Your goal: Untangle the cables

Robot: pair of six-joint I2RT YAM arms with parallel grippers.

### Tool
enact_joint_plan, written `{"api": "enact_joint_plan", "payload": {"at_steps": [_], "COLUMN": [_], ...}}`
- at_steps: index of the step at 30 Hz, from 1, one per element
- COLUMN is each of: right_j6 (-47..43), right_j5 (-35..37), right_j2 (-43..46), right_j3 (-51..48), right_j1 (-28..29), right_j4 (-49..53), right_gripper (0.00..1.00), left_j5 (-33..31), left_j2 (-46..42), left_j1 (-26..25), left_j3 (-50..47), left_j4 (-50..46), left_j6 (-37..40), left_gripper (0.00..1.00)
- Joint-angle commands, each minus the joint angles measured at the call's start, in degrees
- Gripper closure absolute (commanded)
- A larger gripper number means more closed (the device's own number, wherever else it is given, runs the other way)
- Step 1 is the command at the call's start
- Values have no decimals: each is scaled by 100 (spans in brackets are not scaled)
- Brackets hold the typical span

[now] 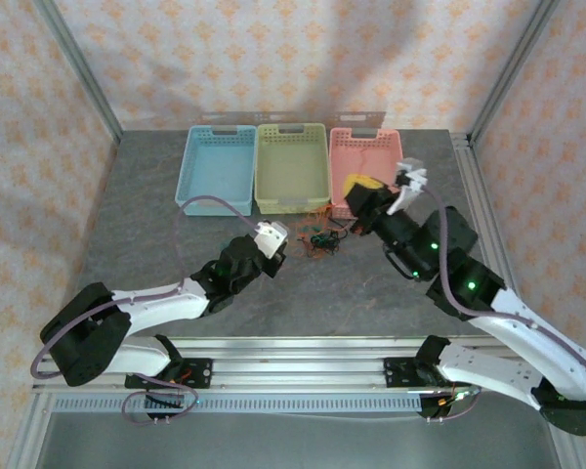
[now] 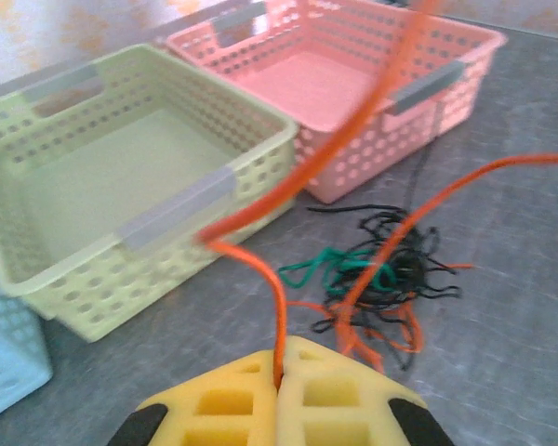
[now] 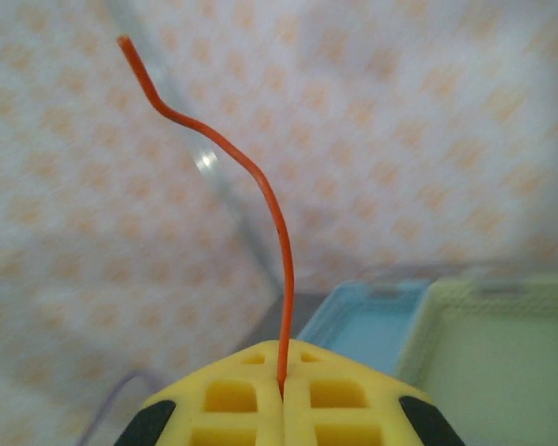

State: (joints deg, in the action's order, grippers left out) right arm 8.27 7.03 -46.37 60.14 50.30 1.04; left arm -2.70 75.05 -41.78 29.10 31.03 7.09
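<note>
Cables: a small knot (image 1: 320,239) of orange, green and black strands lies on the desk at the middle of the top view, just in front of the baskets.
Left hand (image 2: 279,372): yellow pads pressed together on an orange strand (image 2: 279,307) that rises from the edge of the knot (image 2: 381,279).
Right hand (image 3: 281,372): pads closed on an orange strand (image 3: 270,214) whose free end sticks up against the wall.
Done: by my reading very little, at most one or two orange strands lifted partly out.
Left: green and black are wound together, with more orange under them, so nearly all the separating remains.
Baskets: blue (image 1: 218,130), yellow-green (image 1: 293,128) and pink (image 1: 366,133) stand side by side at the upper middle, and no cable shows inside them.
Desk (image 1: 156,225): dark grey, matt and stone-like, with a metal rail along the bottom edge.
Room: walls (image 1: 273,59) papered in a pale pink and orange floral pattern, with aluminium posts in the corners.
</note>
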Motion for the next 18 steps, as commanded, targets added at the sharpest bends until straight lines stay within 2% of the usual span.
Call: {"api": "enact_joint_plan", "payload": {"at_steps": [1,4,7,14,18], "right_j6": [-1237,-1812,-1833,-1689,-1457], "right_j5": [1839,2751,3274,3638,3618], "right_j2": [401,760,1080,1045,1021], "right_j3": [-355,-949,-1457,-1896,-2037], "right_j1": [-159,-460,-870,-1320,-1731], "right_j4": [-141,-727,-1215,-1472,-1424], "right_gripper": [100,100,100,100,100], "left_j5": [-541,-869,-1259,-2314,-2440], "left_j2": [-277,-413,-594,-1047,-1202], "left_j1": [316,568,805,1364,1788], "left_j3": [37,-69,-191,-438,-527], "left_j4": [-79,-79,-121,-494,-817], "left_j6": [-450,-703,-982,-1889,-2436], "left_gripper": [100,100,100,100,100]}}
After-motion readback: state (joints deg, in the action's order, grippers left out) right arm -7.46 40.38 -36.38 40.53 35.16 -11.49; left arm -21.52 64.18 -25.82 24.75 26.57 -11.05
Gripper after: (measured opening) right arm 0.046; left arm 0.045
